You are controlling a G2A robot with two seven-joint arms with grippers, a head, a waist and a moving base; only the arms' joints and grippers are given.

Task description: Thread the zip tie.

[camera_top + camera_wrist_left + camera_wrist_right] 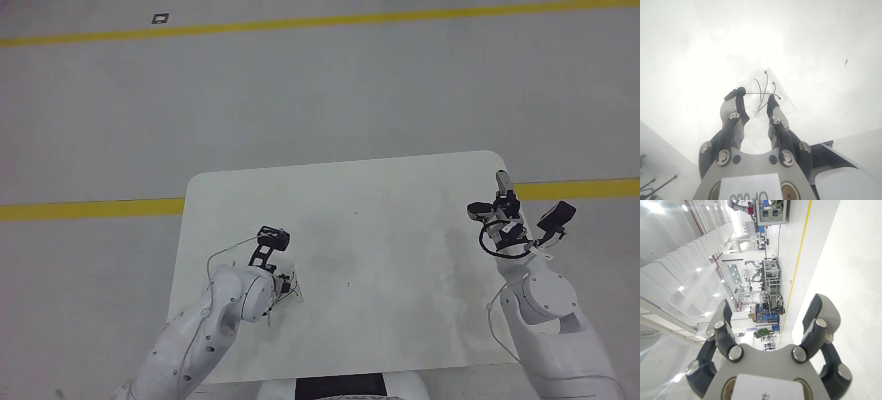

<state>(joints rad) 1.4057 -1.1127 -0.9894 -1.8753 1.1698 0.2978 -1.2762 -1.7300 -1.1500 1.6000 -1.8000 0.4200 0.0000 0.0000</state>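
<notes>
step: the pick, as i judge it. no tie is in my grasp and no tail is in a head, so threading has not begun.
left gripper [756, 94]: low over a clear tray [784, 92] at the near left part of the white table [380, 210]. my taped fingertips [739, 92] are spread, pinching nothing.
zip tie [757, 93]: thin and black, lying crosswise in the gap between my left tips. one end sits by one tip and its small square head [780, 98] just past the other. i cannot tell whether either tip touches it.
spare ties [765, 83]: a few more black ones on the same tray, crossing the first. i cannot tell which lies on top.
right gripper [771, 302]: up at the right edge of the table, aimed out at the room. its ribbed pads [728, 311] are wide apart and empty.
next move: the strap runs along my closing line, so i judge the left wrist must turn until the pads meet across it. then pinch near the head and lift. the right must come over for the tail and feed it into the slot.
risk: the crossed ties may lift together, the strap is springy and the slot is tiny.
</notes>
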